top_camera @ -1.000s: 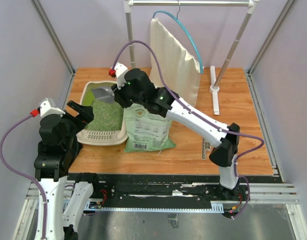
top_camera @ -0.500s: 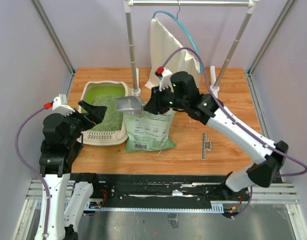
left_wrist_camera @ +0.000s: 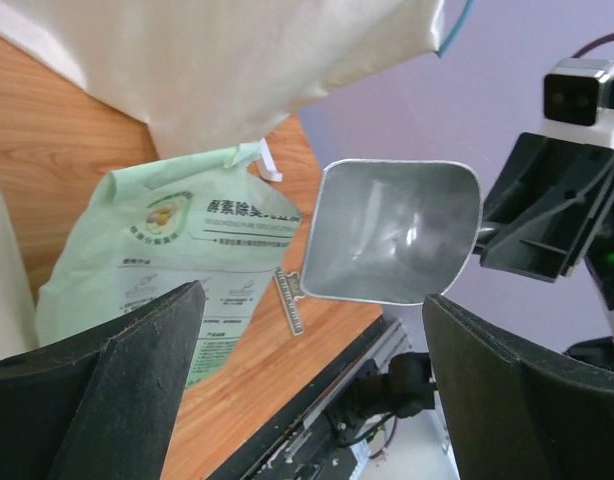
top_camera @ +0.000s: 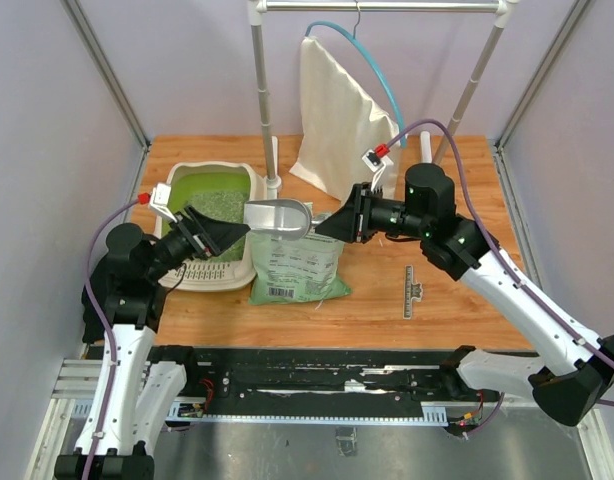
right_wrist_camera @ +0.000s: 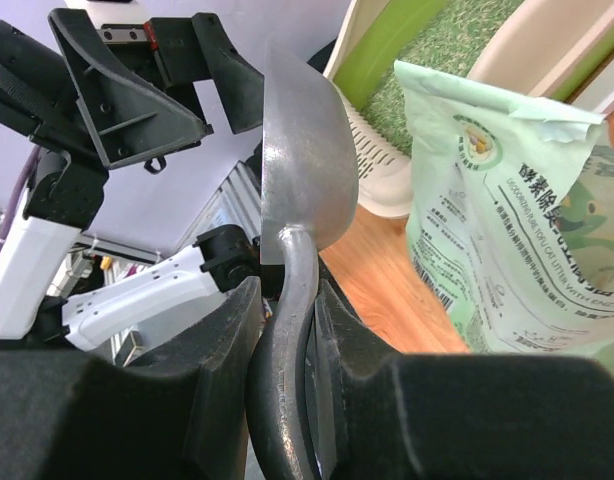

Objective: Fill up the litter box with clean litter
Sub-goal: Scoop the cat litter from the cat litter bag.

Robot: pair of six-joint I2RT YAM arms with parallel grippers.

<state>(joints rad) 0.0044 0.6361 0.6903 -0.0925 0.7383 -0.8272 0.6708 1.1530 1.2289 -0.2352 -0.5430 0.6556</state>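
The beige litter box [top_camera: 209, 279] with its lime-green inside stands at the left of the table, and clean litter [top_camera: 219, 205] covers its floor. My right gripper [top_camera: 339, 225] is shut on the handle of a grey metal scoop [top_camera: 277, 217], which it holds level above the top of the green bag [top_camera: 297, 262]. The scoop bowl [left_wrist_camera: 392, 235] looks empty in the left wrist view. My left gripper [top_camera: 225, 238] stands open above the box's right side. It points at the scoop and holds nothing. The right wrist view shows the handle [right_wrist_camera: 282, 380] pinched between the fingers.
A cream cloth bag [top_camera: 342, 125] hangs from a hanger on a rack at the back. The rack's pole [top_camera: 262, 100] stands right behind the litter box, and its foot [top_camera: 429, 185] lies at the right. A small metal strip [top_camera: 411, 292] lies right of the green bag.
My right arm has swung right, carrying the scoop from over the litter box to above the green bag. My left arm has reached forward over the box toward the scoop.
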